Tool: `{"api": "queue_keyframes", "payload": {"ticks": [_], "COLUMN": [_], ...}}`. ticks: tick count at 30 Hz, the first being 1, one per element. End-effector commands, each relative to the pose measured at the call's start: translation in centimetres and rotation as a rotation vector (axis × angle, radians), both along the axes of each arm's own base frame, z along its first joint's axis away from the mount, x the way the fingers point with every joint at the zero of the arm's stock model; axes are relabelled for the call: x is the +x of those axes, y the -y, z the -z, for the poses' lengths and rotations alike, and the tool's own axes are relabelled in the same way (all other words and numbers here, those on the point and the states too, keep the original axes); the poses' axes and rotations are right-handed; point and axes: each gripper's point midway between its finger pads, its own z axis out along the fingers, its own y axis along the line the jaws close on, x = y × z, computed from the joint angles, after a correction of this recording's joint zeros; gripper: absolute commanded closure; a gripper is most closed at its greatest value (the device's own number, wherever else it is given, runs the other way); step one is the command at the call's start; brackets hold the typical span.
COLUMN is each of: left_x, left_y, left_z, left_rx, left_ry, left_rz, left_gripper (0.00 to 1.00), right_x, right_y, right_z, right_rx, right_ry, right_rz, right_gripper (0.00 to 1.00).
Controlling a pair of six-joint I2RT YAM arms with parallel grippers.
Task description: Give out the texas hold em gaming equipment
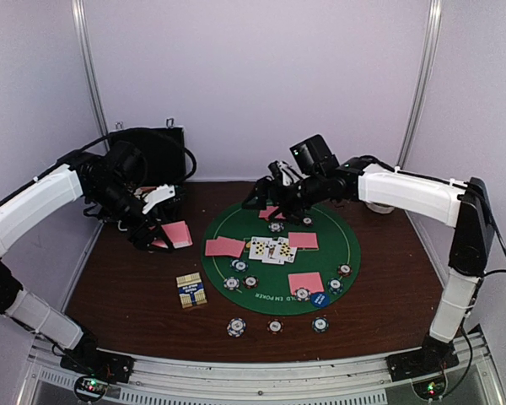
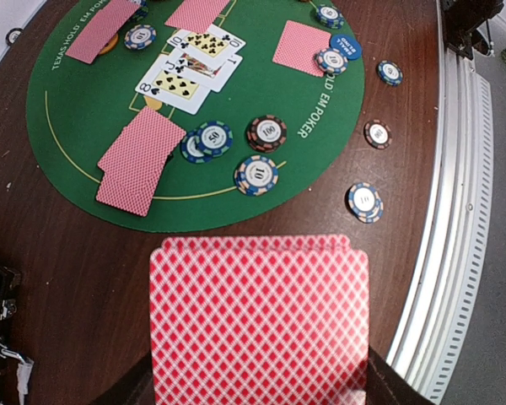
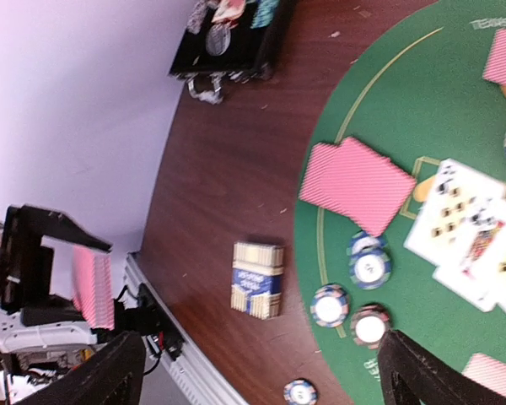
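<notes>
Green mat (image 2: 76, 126) ("TEXAS HOLD EM POKER"); left pincer (image 2: 260, 392) pinches cards (image 2: 260, 312); right pincer (image 3: 266, 371) spread.

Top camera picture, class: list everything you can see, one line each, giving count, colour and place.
Mat: one, green, round, central.
Face-down cards: four small piles, pink backs, on the mat.
Face-up cards: a few, white, overlapping at the mat's middle.
Chips: about eight on the mat, three more off it in front; striped rims.
Disc: one, blue, mat's near edge.
Card box: one, yellow and blue, left of the mat.
Case: one, black, far left.
Bowl: one, white, far right, partly hidden.
Held cards: one pink stack, left of the mat.
Left gripper: shut on that stack.
Right gripper: open, empty, above the mat's far side.
</notes>
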Motion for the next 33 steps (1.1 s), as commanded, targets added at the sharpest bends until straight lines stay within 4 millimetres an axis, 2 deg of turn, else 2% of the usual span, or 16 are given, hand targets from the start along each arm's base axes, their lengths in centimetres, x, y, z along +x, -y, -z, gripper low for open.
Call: {"api": "queue_keyframes", "payload": {"ticks": [1,6,13,20,29,33], "left_x": [0.7,0.7,0.6,0.5,0.5,0.4], "left_y": [0.5,0.6,0.6,0.7,0.7,0.7], "left_z": [-1.3,-1.5,-1.7,-1.6,-1.9,-1.9], "left_rx": [-0.039,-0.043,-0.051,-0.053,-0.059,-0.06], "left_ry": [0.022,0.023,0.024,0.02,0.027,0.027], "left_rz": [-0.002,-0.002,0.0,0.001,0.003,0.003], "left_gripper": [1.0,1.0,1.0,1.0,1.0,1.0], "right_x": [-3.4,-6.5,-8.5,-9.7,-9.6,-9.3], "right_y": [-6.1,-10.8,-14.2,-16.4,-18.4,-18.9], "right_z": [-4.2,-4.9,-4.1,-3.6,-2.3,-1.7], "right_rx": [0.2,0.287,0.332,0.343,0.357,0.361], "right_ry": [-0.047,-0.101,-0.158,-0.185,-0.23,-0.249], "right_rz": [-0.103,-0.207,-0.285,-0.33,-0.339,-0.332], "right_gripper": [0.0,0.01,0.01,0.01,0.01,0.04]}}
